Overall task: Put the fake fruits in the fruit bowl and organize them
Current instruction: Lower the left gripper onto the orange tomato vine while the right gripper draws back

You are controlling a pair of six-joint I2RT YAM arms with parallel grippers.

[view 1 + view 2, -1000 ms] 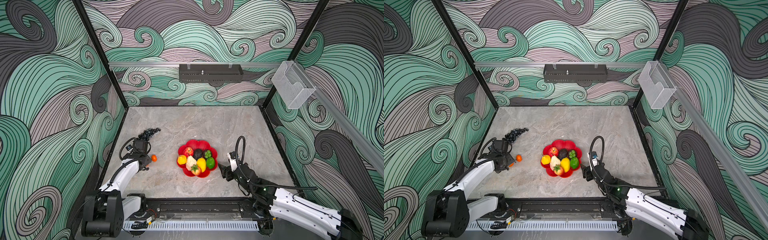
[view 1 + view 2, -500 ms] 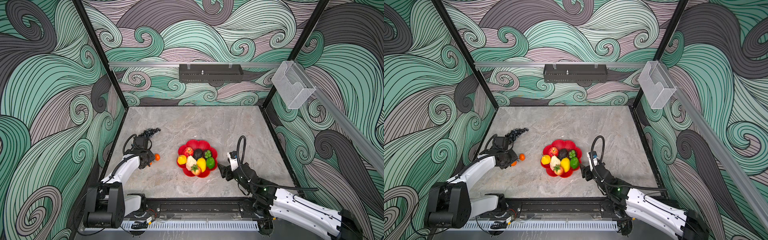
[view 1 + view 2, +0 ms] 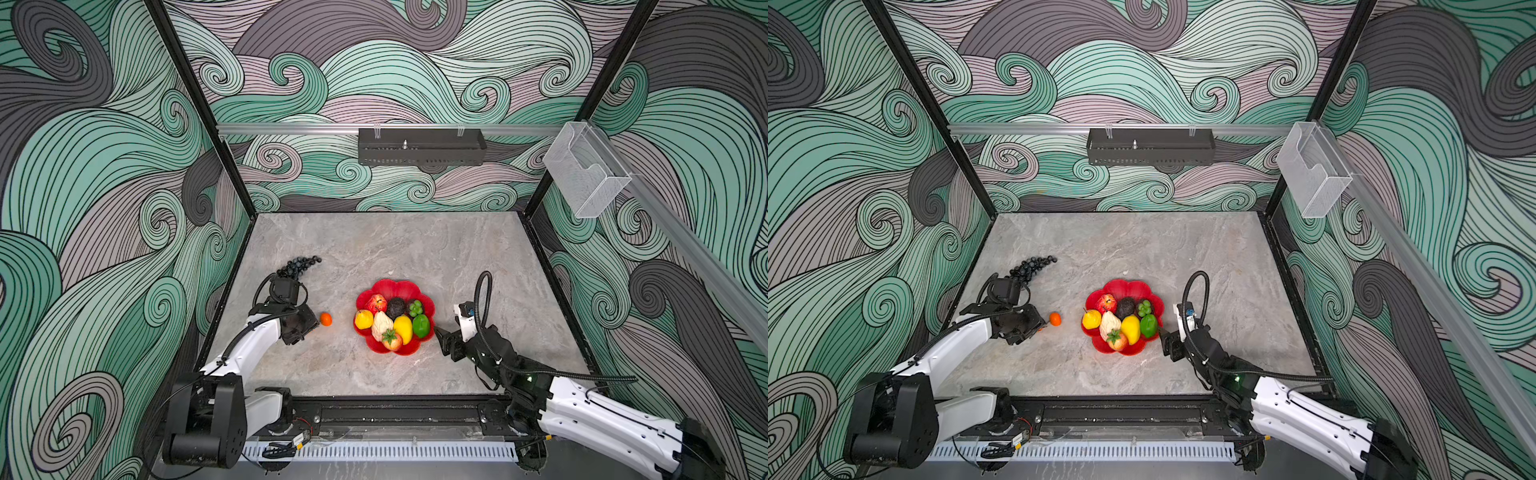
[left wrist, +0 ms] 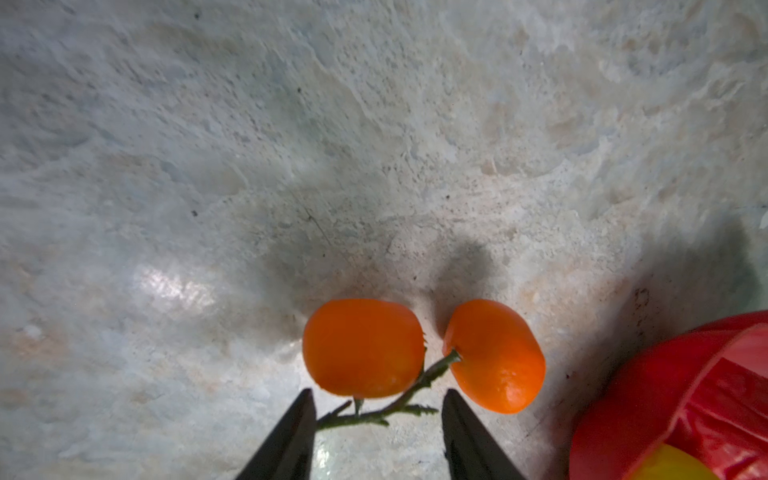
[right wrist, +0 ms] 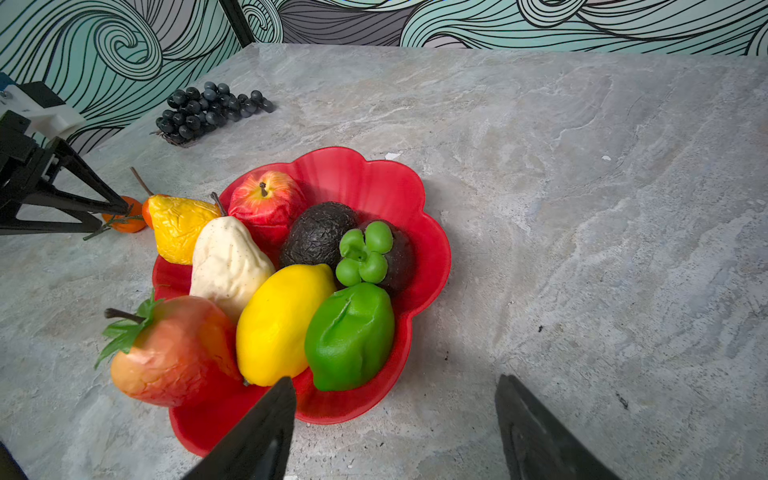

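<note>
- In both top views the fruit bowl [image 3: 390, 286] sits mid-table [image 3: 374, 245] and it's pretty much full. Two stragglers are out on the stone: the pair of oranges [image 3: 326, 319] just left of the bowl, and the grape bunch [image 3: 298, 265] further back near the left wall.
- Same views: the left gripper [image 3: 308, 326] is down low right beside the oranges. The right gripper [image 3: 445, 337] hangs just off the bowl's right edge with nothing in it.
- Left wrist view: both oranges lie on the table, joined by a thin green stem [image 4: 374, 415]. The fingers [image 4: 291, 436] stand apart with the stem lying across the gap, not pinched. A bit of red bowl shows at the corner, so it's close.
- Right wrist view: the fingers are spread wide and empty, looking over the apple [image 5: 266, 203], avocado [image 5: 318, 235], pear [image 5: 228, 266], lemon [image 5: 282, 320] and lime [image 5: 351, 336]. One fingertip overlaps the near rim; can't tell if it touches.
- My read: the step in hand is grabbing the oranges. The next move calls for closing squarely on that skinny stem (looks easy to slip), then a short hop to the bare back petals. Grapes come after.
</note>
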